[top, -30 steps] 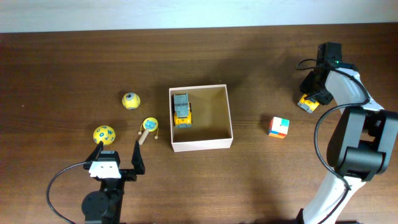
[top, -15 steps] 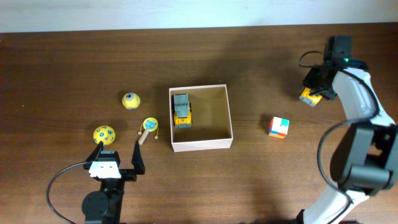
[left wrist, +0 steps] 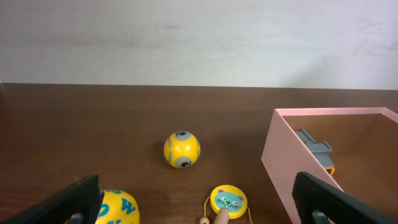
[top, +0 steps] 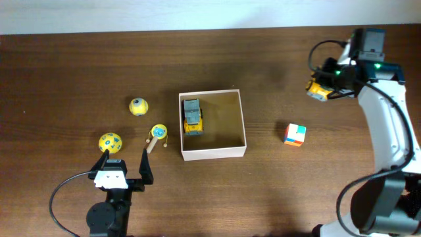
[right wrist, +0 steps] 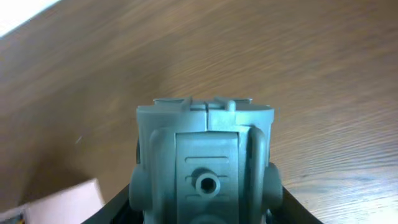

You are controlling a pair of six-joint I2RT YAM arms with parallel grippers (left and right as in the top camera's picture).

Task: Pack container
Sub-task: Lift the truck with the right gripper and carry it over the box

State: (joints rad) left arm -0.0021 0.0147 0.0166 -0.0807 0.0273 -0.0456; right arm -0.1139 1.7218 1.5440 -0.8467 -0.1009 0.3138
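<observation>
Carefully, with my right gripper (top: 321,87) clamped on the toy truck (top: 316,91) well right of the container (top: 214,153), I'd carry it high over the wall and release low beside the other truck (top: 192,116) inside, my left gripper (top: 125,168) gaping idle at the container's near left.

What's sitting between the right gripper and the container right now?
Overhead view: only bare table between the right gripper, holding a toy truck, and the container. The colored cube sits just off that line.

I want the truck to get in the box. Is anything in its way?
Nothing visible. Only bare table lies between the truck in the right hand and the box; the cube sits aside.
</observation>
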